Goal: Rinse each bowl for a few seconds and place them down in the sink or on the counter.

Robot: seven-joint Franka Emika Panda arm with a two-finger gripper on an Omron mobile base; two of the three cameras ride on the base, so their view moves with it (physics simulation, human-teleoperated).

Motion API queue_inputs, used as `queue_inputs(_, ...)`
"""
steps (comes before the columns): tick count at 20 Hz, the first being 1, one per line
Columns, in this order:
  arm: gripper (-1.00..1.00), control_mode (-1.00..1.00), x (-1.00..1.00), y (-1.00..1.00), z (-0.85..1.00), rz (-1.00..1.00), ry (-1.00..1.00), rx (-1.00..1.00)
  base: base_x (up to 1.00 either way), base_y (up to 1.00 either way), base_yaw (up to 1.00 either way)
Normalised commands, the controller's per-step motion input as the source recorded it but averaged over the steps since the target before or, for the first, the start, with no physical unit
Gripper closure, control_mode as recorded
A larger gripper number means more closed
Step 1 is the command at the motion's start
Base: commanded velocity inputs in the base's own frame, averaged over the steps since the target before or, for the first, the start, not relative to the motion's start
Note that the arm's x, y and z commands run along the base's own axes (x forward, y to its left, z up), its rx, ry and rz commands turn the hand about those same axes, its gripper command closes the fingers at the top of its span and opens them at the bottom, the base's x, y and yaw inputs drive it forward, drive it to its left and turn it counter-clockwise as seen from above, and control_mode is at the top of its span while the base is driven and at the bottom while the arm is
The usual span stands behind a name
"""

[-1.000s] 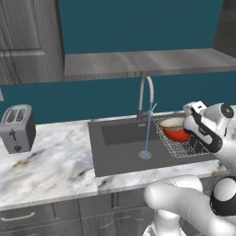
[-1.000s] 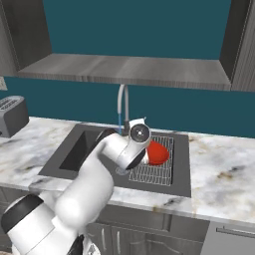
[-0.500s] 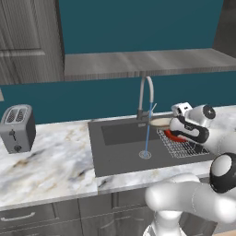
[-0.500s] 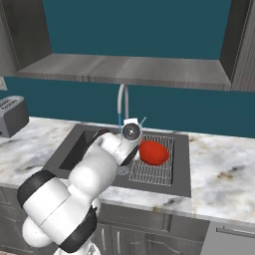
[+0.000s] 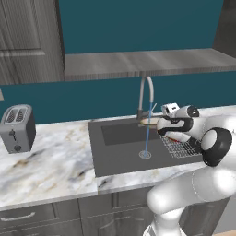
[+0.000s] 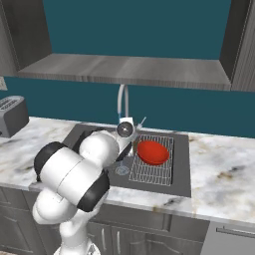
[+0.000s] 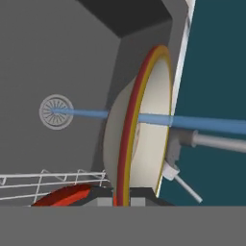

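Running from the faucet (image 5: 146, 92), a thin blue stream of water (image 5: 147, 133) falls to the round drain (image 5: 145, 154) of the dark sink (image 5: 115, 159). The pale tan bowl (image 5: 150, 121) is held by its rim in the clenched gripper (image 5: 161, 124), directly in that stream under the spout. The red bowl (image 6: 152, 152) rests in the wire basket (image 6: 152, 172) at the right of the basin. No writing can be read anywhere, the toaster (image 5: 17, 128) on the marble counter (image 5: 46, 166) included.
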Motion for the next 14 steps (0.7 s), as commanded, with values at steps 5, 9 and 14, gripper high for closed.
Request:
queue_inputs(5, 1.00, -1.00, 0.28, -0.06, -0.10, -0.02, 0.00, 0.02, 0.00, 0.00, 0.00)
queue_inputs(9, 1.00, -1.00, -0.16, -0.34, 0.04, -0.06, -0.03, 0.00, 0.00, 0.00, 0.00)
queue_inputs(14, 1.00, -1.00, -0.28, -0.36, 0.08, -0.08, -0.03, 0.00, 0.00, 0.00, 0.00)
